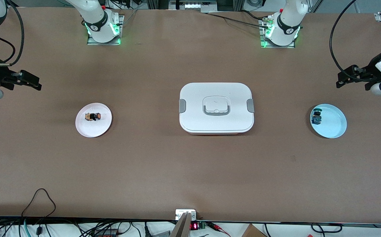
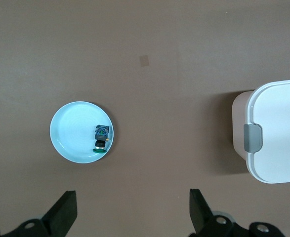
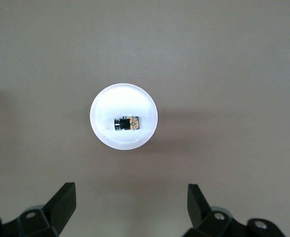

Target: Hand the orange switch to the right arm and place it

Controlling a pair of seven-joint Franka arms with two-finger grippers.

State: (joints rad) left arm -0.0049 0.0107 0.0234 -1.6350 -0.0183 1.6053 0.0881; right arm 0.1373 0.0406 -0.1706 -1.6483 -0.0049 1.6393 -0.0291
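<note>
Fingers (image 3: 61,202) of right gripper (image 3: 130,207) spread (apparently clear) above orange switch (image 3: 126,124).

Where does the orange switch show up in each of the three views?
Front view: the orange switch lies on the white plate, toward the right arm's end of the table.
Left wrist view: not in it; only the green-capped part on the blue plate.
Right wrist view: it lies at mid-picture.
Shared landmark: the white plate under it.
</note>
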